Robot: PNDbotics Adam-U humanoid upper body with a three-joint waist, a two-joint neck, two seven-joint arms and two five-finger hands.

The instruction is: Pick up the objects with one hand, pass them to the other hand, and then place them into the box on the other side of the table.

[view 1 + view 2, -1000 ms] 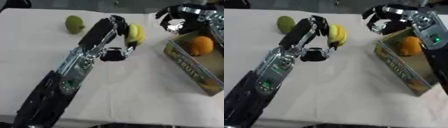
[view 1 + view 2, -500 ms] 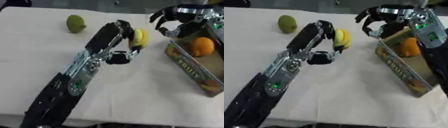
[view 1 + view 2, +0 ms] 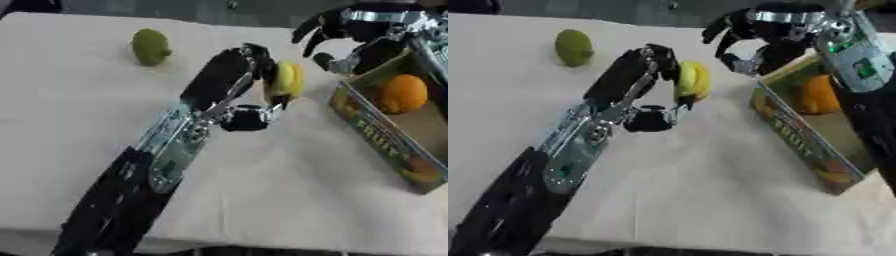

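Your left robot hand (image 3: 249, 82), fingers curled round the yellow fruit, has carried it closer to your open right robot hand (image 3: 350, 37) waiting above the box (image 3: 372, 127), so the handover is near.

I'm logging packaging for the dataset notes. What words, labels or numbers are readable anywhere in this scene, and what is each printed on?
"FRUIT": large letters on the outer side wall of the box, only roughly legible.
Other print and pictures on that same wall: too blurred to read.
Left hand, yellow fruit, right hand, orange, green fruit, table: no text visible.
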